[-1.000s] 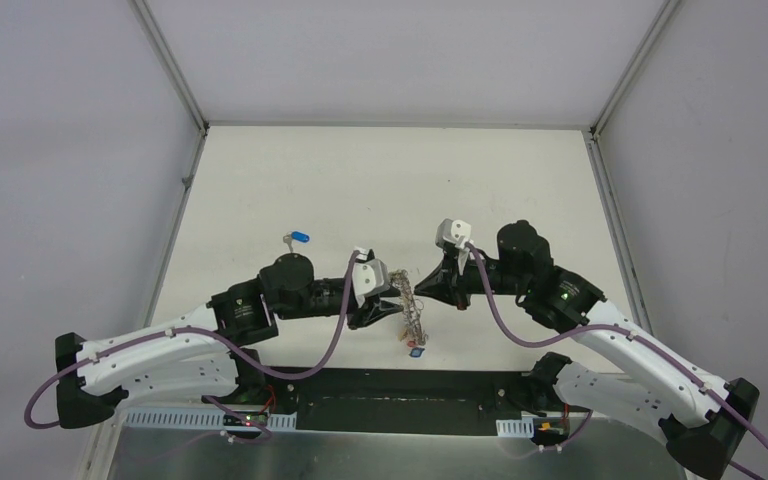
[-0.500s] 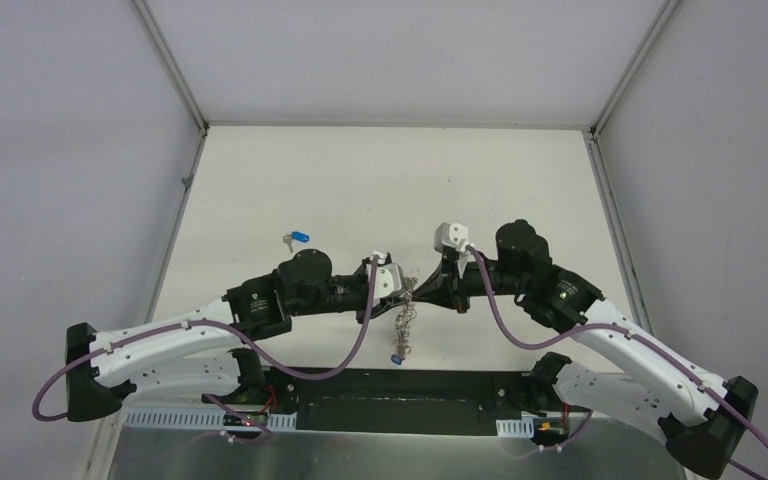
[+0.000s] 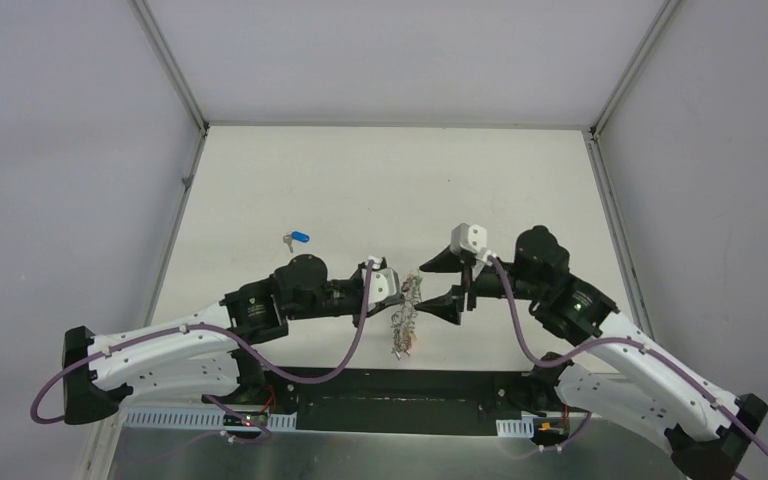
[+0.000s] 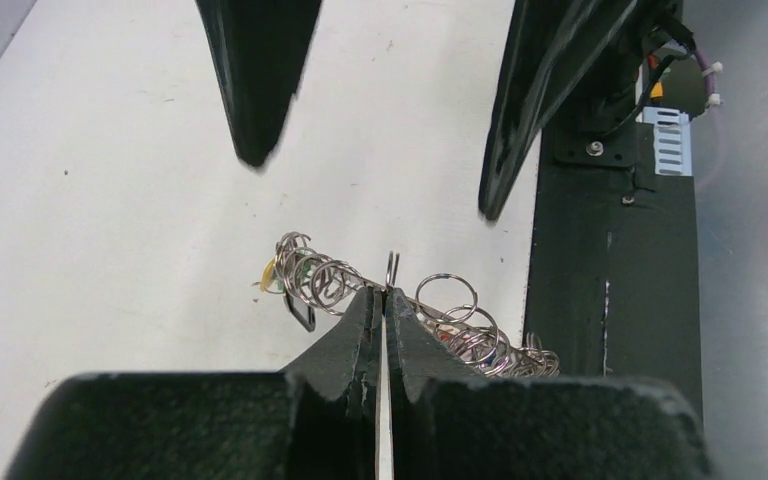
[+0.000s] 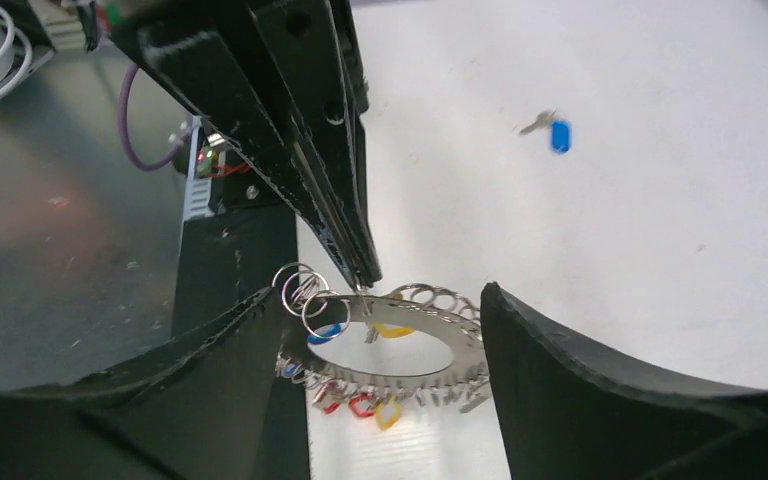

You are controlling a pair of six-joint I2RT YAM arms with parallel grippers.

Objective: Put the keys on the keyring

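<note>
The keyring (image 5: 430, 310) is a flat silvery hoop fringed with small split rings, and keys with red, yellow and blue tags dangle from it. My left gripper (image 4: 384, 296) is shut on its upper edge and holds it above the table's near edge (image 3: 403, 325). My right gripper (image 5: 372, 305) is open, one finger on each side of the hoop and neither touching it. In the top view the right gripper (image 3: 423, 283) faces the left gripper (image 3: 396, 291) closely. A loose blue-tagged key (image 3: 297, 238) lies on the white table to the left, and shows in the right wrist view as the blue key (image 5: 557, 133).
A black base strip (image 3: 400, 385) runs along the near edge below the hanging keyring, with grey metal (image 4: 750, 300) beyond it. The white table (image 3: 390, 180) stretches away behind both grippers, between grey side walls.
The left gripper has closed on the keyring. The right gripper has let go, opened wide and drawn back slightly to the right. The keyring now hangs from the left gripper.
</note>
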